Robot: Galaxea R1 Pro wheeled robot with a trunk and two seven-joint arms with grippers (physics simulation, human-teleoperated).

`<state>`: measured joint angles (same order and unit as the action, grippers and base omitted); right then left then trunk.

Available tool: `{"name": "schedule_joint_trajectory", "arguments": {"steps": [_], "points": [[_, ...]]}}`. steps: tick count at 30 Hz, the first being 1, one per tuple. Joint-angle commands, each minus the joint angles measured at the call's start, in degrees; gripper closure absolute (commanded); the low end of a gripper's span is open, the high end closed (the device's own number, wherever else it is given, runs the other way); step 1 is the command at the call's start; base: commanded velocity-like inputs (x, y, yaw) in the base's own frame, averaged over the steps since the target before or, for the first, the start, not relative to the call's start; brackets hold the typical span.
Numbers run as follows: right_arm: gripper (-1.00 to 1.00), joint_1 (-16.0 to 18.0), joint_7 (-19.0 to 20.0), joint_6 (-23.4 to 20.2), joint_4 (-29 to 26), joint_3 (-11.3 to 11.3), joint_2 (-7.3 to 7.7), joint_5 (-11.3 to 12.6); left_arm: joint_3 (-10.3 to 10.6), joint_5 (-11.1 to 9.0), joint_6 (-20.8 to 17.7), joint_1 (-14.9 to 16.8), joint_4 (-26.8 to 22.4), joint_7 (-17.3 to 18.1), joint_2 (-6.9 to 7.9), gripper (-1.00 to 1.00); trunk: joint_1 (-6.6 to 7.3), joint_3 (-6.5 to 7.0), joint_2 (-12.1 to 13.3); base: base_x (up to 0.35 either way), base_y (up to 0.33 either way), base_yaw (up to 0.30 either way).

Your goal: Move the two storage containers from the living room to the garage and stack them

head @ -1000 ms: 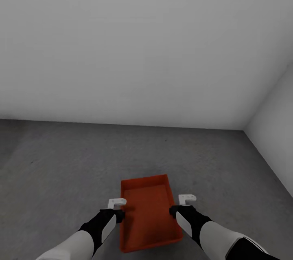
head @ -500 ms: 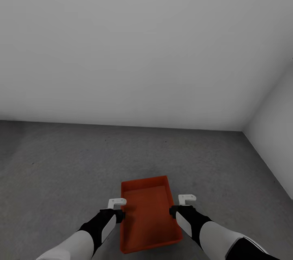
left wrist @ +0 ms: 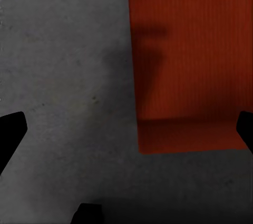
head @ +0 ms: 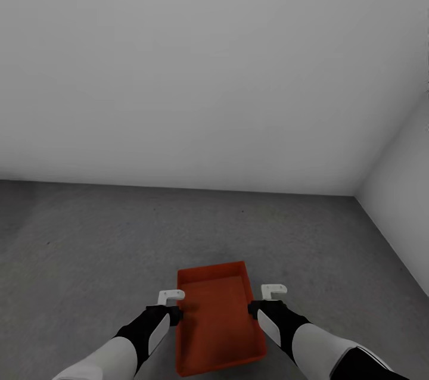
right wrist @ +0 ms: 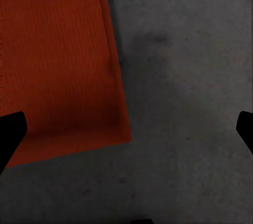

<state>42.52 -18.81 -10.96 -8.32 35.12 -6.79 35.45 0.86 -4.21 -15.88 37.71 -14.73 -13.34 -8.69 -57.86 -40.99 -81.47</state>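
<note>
orange-red plastic, plain and matte: we see one storage container [head: 217, 320] lying on the floor [head: 89, 249], a rectangular bin with tapered walls and no lid, and no label or writing we can read on it. the floor is rough, mottled dark grey concrete, meeting smooth pale grey walls [head: 208, 70] at a corner. our left gripper [head: 171, 295] hangs just beside the container's left long wall and our right gripper [head: 273, 290] just beside its right long wall, each above the floor. in the wrist views both grippers' dark fingers [left wrist: 10, 134] [right wrist: 10, 134] stand spread wide apart, grasping nothing, with the container's ribbed-looking floor [left wrist: 184, 50] [right wrist: 52, 60] below them.
</note>
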Motion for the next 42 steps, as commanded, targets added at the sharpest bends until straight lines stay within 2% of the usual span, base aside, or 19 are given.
{"name": "schedule_joint_trajectory", "arguments": {"steps": [1,4,14,25,42], "points": [[-1.00,0.0,-0.3,-0.4,-0.1,0.5,0.02,0.3,0.1,-0.5,-0.3,0.0,-0.1,-0.3,-0.01,-1.00,0.23,0.23,0.4,0.000,0.000,0.000],[-1.00,0.0,-0.3,-0.4,-0.1,0.5,0.02,0.3,0.1,-0.5,-0.3,0.0,-0.1,-0.3,-0.01,-1.00,0.89,1.05,1.6,0.000,0.000,0.000],[-1.00,0.0,-0.3,-0.4,-0.1,0.5,0.02,0.3,0.1,-0.5,-0.2,0.0,-0.1,-0.3,-0.01,-1.00,0.89,1.95,1.6,0.000,0.000,0.000],[-1.00,0.0,-0.3,-0.4,-0.1,0.5,0.02,0.3,0.2,-0.4,-0.3,0.0,-0.1,-0.3,-0.02,-1.00,0.89,2.14,1.6,-0.009,0.000,0.000],[-1.00,0.0,-0.3,-0.4,-0.1,0.5,0.02,0.3,0.2,-0.5,-0.3,0.0,-0.1,-0.4,-0.19,-1.00,0.89,2.14,1.6,-0.315,0.000,0.000]]}}
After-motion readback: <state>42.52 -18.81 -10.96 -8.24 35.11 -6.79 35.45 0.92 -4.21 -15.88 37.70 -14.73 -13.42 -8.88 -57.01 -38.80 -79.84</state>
